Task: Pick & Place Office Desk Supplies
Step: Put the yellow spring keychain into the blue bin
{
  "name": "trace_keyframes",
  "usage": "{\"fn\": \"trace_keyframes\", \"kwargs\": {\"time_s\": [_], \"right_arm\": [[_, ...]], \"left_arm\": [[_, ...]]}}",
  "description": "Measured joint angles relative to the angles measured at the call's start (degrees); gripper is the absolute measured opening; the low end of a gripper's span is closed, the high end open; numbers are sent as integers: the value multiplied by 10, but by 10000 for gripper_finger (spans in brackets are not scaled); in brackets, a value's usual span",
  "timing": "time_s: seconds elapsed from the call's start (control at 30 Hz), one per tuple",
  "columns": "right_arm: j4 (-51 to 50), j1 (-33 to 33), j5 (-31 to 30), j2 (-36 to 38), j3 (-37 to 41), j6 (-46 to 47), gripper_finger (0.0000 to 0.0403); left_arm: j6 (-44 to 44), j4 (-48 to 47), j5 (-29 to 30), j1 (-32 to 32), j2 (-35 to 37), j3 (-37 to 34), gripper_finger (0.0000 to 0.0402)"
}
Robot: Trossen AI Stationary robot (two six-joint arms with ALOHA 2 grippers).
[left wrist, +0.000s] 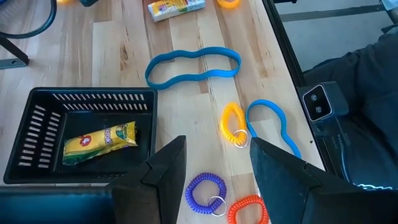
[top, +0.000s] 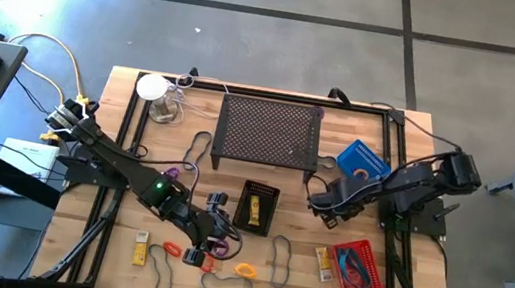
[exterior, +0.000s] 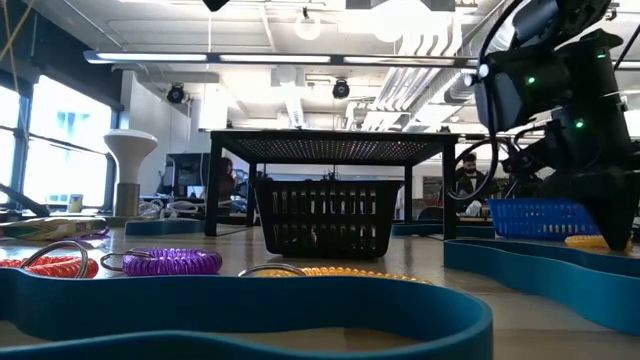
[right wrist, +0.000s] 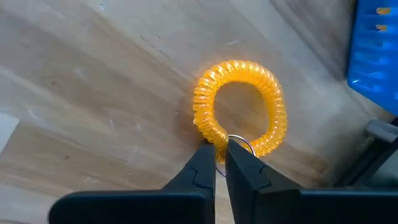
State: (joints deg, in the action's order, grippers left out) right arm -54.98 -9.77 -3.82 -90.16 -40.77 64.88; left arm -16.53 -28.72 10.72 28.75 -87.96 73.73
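— Starting with the right gripper (right wrist: 221, 149): is anything held?

— Its fingers are closed on the near rim of a yellow coil ring (right wrist: 239, 106), where a small metal loop is attached. The ring is lying flat on the wooden table (right wrist: 93, 93).

— What is found around it?

— A blue mesh basket (right wrist: 376, 43) is seen just beside the ring. From above, the gripper is placed between that basket and the front right leg of the black perforated stand (top: 267, 130). Nothing is seen blocking the ring.

— And the left gripper (left wrist: 217, 143)?

— Its fingers are held apart and nothing is gripped. It is hung above a purple coil (left wrist: 205, 191) and an orange coil (left wrist: 249, 208). A second yellow coil (left wrist: 231, 123) and a blue band loop (left wrist: 273, 121) are laid just ahead. A black basket (left wrist: 93, 94) is set close alongside, with a yellow packet (left wrist: 99, 141) inside.

— Further out?

— A longer blue band (left wrist: 193, 65) is spread beyond the basket.
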Motion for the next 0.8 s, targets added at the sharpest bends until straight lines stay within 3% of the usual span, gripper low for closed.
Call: {"fn": "trace_keyframes", "kwargs": {"time_s": [0.43,0.63,0.8], "right_arm": [[-17,-74,-27,55,-29,29,5],[-56,-113,-58,60,-93,30,5],[-148,-148,-93,60,-160,75,6]], "left_arm": [[1,0,0,0,0,0,173],[1,0,0,0,0,0,173],[1,0,0,0,0,0,173]]}}
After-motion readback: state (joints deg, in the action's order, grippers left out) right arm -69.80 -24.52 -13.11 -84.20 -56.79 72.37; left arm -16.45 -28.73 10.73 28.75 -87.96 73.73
